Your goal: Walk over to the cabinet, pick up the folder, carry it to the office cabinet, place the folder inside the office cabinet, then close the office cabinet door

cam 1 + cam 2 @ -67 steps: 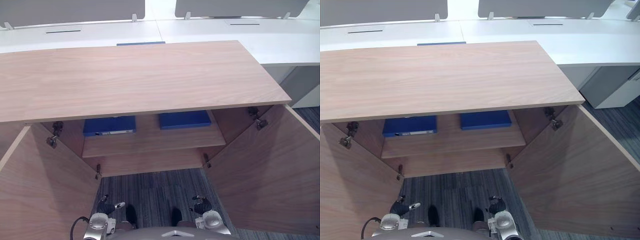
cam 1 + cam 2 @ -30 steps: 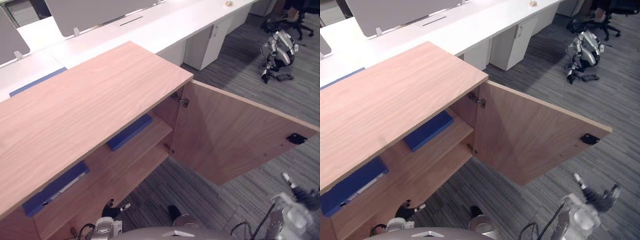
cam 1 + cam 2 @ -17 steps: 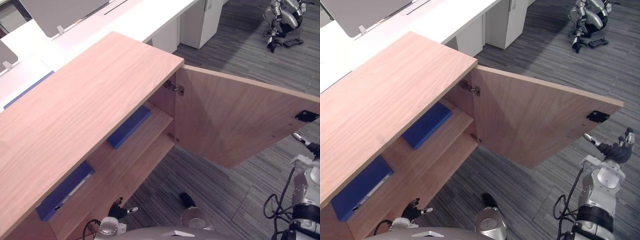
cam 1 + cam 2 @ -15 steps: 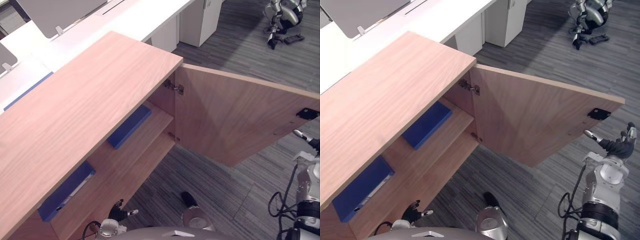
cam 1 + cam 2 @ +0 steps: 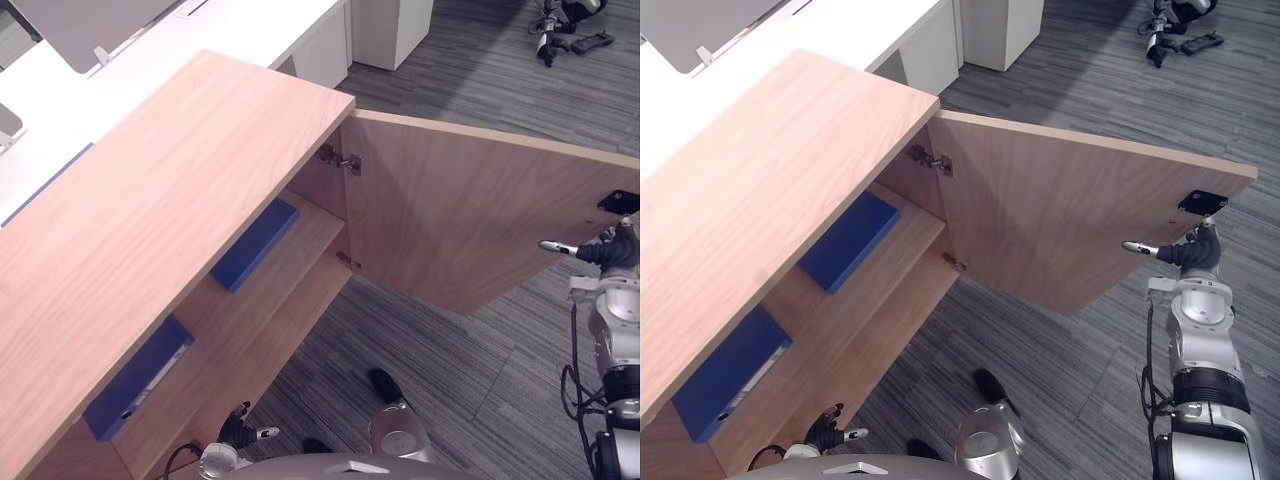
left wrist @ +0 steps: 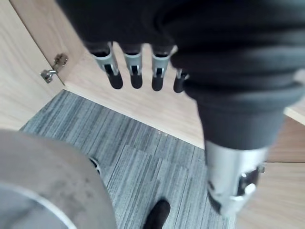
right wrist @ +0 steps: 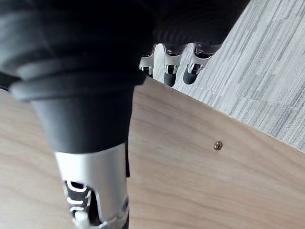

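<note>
Grey striped carpet (image 5: 440,350) lies under a long white desk (image 5: 200,40) and, in front of it, a wooden office cabinet (image 5: 150,200) seen from above. On its upper shelf, far left, a blue folder (image 5: 135,380) lies flat, labelled spine facing the open front; the cabinet top hides its rear, so only the long side along the shelf edge can be judged. Low down, the left hand (image 5: 240,432) hangs by the carpet; its wrist view shows its fingers (image 6: 136,71) straight, apart and empty. Further right on the shelf lies a second blue folder (image 5: 255,243), also half hidden. The right door (image 5: 470,220) stands wide open. At its free edge is the right hand (image 5: 1195,252), thumb out; its wrist view shows straight fingers (image 7: 170,76) reaching past the door's edge, though contact is unclear.
</note>
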{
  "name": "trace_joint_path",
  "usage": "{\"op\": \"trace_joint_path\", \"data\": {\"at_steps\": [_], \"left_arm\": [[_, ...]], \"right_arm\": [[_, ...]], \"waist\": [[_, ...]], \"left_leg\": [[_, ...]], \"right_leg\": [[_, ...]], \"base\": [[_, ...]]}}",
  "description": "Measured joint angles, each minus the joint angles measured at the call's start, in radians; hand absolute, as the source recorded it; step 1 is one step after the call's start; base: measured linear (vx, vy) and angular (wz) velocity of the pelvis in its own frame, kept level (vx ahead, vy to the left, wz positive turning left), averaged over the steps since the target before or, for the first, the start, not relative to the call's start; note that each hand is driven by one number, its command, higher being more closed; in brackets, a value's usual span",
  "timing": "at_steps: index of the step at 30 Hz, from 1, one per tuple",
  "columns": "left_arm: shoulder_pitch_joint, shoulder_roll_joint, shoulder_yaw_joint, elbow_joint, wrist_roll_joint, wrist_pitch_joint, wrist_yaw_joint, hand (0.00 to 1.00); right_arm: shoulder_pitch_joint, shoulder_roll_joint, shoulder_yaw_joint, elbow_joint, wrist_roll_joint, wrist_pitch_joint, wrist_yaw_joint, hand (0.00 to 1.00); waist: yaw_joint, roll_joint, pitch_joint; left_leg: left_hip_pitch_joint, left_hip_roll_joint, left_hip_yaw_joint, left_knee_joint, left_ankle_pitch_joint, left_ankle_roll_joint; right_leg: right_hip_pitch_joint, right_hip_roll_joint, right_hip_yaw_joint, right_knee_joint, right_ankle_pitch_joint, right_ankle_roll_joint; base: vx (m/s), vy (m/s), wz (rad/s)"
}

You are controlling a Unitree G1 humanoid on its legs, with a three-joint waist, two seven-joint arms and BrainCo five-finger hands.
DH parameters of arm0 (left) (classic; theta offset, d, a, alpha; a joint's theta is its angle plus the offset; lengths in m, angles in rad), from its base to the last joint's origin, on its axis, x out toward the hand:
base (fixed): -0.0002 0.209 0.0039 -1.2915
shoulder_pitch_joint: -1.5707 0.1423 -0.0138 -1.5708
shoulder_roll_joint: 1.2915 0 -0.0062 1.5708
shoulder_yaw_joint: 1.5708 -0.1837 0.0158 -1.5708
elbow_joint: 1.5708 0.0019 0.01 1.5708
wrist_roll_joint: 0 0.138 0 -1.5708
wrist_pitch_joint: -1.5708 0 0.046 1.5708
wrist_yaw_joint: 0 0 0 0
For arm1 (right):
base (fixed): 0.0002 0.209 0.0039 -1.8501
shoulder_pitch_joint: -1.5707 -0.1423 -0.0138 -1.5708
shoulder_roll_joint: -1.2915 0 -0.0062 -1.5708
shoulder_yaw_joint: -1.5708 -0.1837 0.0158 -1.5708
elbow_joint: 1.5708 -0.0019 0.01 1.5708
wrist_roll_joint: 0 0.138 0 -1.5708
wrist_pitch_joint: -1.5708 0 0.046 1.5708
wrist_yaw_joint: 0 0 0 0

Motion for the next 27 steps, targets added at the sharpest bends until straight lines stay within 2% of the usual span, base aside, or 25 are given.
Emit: {"op": "trace_joint_path", "data": {"at_steps": [6,9,12,14,18,20,21,23,27], "left_arm": [[-0.003,0.000,-0.010,0.000,0.001,-0.006,0.000,0.00],[-0.005,0.001,-0.005,0.000,0.012,-0.005,0.001,0.00],[-0.005,0.002,0.011,0.000,0.021,0.003,0.001,0.00],[-0.005,0.008,0.014,0.001,0.028,0.007,0.002,0.00],[-0.012,0.034,0.023,0.003,0.065,0.017,0.003,0.00],[-0.013,0.039,0.052,0.006,0.081,0.025,0.005,0.00],[-0.014,0.042,0.054,0.008,0.081,0.025,0.006,0.00],[-0.021,0.047,0.065,0.023,0.088,0.032,0.007,0.00],[-0.042,0.049,0.070,0.052,0.109,0.045,0.015,0.00]], "right_arm": [[0.002,-0.012,0.007,-0.010,-0.001,0.000,-0.003,0.00],[0.086,0.007,-0.075,-0.114,0.000,0.001,-0.012,0.00],[0.139,0.067,-0.121,-0.220,-0.001,0.000,-0.028,0.00],[0.178,0.110,-0.125,-0.268,-0.002,0.000,-0.044,0.00],[0.300,0.248,-0.123,-0.406,-0.005,0.000,-0.047,0.00],[0.399,0.351,-0.118,-0.501,-0.038,0.000,-0.047,0.00],[0.423,0.378,-0.113,-0.526,-0.042,-0.001,-0.047,0.00],[0.501,0.464,-0.078,-0.601,-0.045,-0.003,-0.047,0.00],[0.611,0.529,-0.018,-0.662,-0.129,-0.008,-0.048,0.00]], "waist": [[-0.005,0.000,0.002],[-0.009,-0.002,0.003],[-0.016,-0.017,0.009],[-0.017,-0.033,0.005],[-0.022,-0.089,-0.007],[-0.022,-0.122,-0.019],[-0.022,-0.129,-0.023],[-0.022,-0.158,-0.031],[-0.020,-0.191,-0.047]], "left_leg": [[0.000,0.001,-0.042,0.000,0.003,0.004],[0.000,0.000,-0.076,-0.003,0.009,0.013],[0.004,-0.004,-0.083,-0.020,0.023,0.018],[0.005,-0.003,-0.084,-0.024,0.029,0.015],[0.006,-0.001,-0.084,-0.031,0.041,0.018],[0.007,0.002,-0.091,-0.032,0.045,0.019],[0.008,0.002,-0.092,-0.032,0.047,0.021],[0.011,0.002,-0.102,-0.032,0.049,0.025],[0.014,-0.003,-0.125,-0.033,0.050,0.027]], "right_leg": [[0.017,-0.008,-0.047,-0.019,0.018,-0.002],[0.034,-0.018,-0.103,-0.026,0.020,-0.003],[0.035,-0.019,-0.114,-0.025,0.025,-0.004],[0.035,-0.016,-0.114,-0.025,0.028,-0.007],[0.030,-0.006,-0.107,-0.026,0.038,-0.013],[0.030,-0.002,-0.108,-0.026,0.041,-0.017],[0.030,-0.002,-0.109,-0.025,0.042,-0.019],[0.031,-0.006,-0.125,-0.022,0.042,-0.020],[0.030,-0.017,-0.158,-0.003,0.045,-0.025]], "base": [[-0.05,-0.060,0.10],[-0.08,-0.074,0.30],[-0.07,-0.062,0.06],[-0.07,-0.073,-0.01],[-0.09,-0.082,-0.07],[-0.09,-0.087,-0.06],[-0.12,-0.101,-0.08],[-0.12,-0.089,-0.09],[-0.12,-0.059,0.01]]}}
